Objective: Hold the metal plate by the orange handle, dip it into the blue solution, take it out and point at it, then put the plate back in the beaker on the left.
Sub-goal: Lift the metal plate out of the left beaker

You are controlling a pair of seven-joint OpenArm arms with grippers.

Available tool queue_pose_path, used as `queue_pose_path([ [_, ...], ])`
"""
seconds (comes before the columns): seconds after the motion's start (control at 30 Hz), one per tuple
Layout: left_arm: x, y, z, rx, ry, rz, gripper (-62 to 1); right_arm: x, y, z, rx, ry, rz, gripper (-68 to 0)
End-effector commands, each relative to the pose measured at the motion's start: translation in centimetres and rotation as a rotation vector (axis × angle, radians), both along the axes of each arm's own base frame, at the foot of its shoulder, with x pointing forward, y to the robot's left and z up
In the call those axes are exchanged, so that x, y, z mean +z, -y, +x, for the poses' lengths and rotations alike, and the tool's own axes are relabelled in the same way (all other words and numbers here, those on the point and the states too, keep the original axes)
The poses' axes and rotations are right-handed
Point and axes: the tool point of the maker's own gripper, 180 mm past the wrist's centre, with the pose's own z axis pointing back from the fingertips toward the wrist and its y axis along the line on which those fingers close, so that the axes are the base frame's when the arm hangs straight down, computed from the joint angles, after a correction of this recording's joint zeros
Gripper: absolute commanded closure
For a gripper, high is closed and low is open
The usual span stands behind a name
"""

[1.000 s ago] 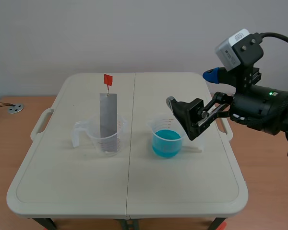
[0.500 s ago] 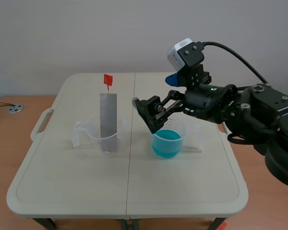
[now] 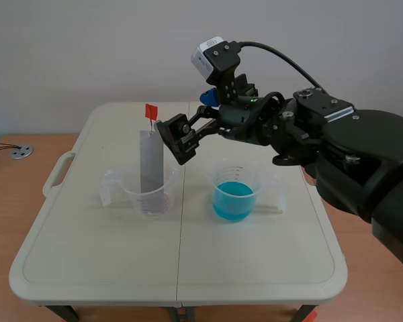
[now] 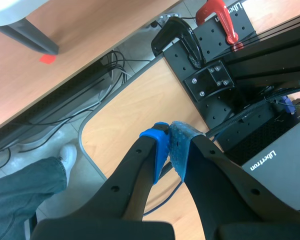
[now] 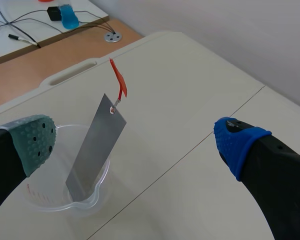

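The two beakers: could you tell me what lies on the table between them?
Nothing: the scene view shows only bare table and its centre seam between the left beaker and the blue-solution beaker.

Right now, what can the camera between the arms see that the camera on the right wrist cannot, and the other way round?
Only the scene view shows the beaker of blue solution and the whole right arm stretched over the table. Only the right wrist view shows that arm's fingers up close, wide apart, with dotted pads, one grey-green, one blue. Both show the metal plate leaning in the clear beaker, its orange handle on top, and the table.
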Motion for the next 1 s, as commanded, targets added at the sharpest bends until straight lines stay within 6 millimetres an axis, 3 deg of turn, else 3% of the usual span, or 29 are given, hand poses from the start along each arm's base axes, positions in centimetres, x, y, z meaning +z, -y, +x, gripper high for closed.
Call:
queue_pose_path([
  [0.0, 0.5, 0.8, 0.3, 0.000, 0.015, -0.029, -2.7, 1.9, -0.9, 1.0, 0.006, 0.039, 0.025, -66.3],
  [0.33, 0.5, 0.8, 0.3, 0.000, 0.015, -0.029, -2.7, 1.5, -5.0, 1.8, 0.066, 0.011, -0.015, -66.3],
  [0.63, 0.5, 0.8, 0.4, 0.000, 0.016, -0.029, -2.7, 0.5, -5.8, 2.6, 0.057, -0.030, -0.025, -66.3],
  [0.97, 0.5, 0.9, 0.4, 0.000, 0.018, -0.030, -2.7, 1.2, -6.2, 2.8, 0.064, -0.012, -0.012, -66.3],
])
